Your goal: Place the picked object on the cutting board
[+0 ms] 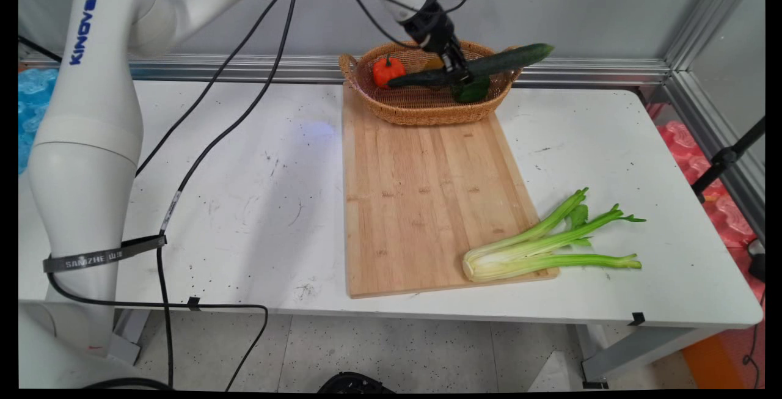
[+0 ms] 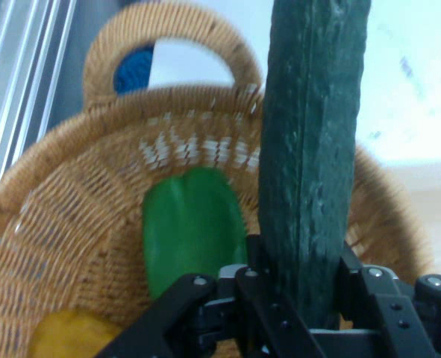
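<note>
Two black fingers [image 2: 348, 262] of the gripper [image 1: 458, 66] are pinched on a dark green cucumber [image 1: 489, 64], one pad pressing each flank near its middle, as the hand view shows plainly. The cucumber lies aslant over the woven wicker basket [image 1: 421, 115] at the desk's [image 1: 244, 203] twelve o'clock edge: its lower end points toward nine o'clock inside the basket, and its higher end juts past the rim toward three o'clock. Whether that lower end rests on the basket's floor or hangs free cannot be told. Just below the grip lies a green pepper [image 1: 473, 90] against the basket's three o'clock side, and an orange-red vegetable with a green stem [image 1: 388, 71] sits at the nine o'clock side, close to the cucumber's lower tip. In the hand view a yellow item [image 2: 63, 335] shows on the basket floor beside the green pepper; what it is cannot be made out. A bamboo cutting board [image 1: 421, 191] runs from under the basket toward six o'clock, and a celery bunch [image 1: 537, 246] lies across its five o'clock corner, cut base on the board and leafy tips out on the desk, well apart from the gripper.
</note>
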Robot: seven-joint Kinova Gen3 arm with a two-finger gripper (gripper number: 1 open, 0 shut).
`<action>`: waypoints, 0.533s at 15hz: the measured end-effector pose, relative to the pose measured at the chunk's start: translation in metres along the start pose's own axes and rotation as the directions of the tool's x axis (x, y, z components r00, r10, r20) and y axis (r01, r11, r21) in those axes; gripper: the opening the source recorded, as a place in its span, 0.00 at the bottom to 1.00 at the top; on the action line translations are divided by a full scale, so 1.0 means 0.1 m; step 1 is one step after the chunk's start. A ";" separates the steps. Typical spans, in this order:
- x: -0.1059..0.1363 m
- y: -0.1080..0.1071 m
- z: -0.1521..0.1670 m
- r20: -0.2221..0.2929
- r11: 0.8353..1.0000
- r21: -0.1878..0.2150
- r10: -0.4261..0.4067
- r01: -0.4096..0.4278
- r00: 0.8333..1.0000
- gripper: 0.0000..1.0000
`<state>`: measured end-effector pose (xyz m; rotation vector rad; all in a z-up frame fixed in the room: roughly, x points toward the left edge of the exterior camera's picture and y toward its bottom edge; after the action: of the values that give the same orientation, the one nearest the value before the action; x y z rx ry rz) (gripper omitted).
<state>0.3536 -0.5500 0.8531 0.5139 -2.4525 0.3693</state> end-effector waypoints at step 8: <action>0.59 0.50 -0.32 -0.004 0.995 -0.056 -0.079 0.079 0.997 0.00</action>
<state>0.3035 -0.5095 0.9071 0.5828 -2.4207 0.2693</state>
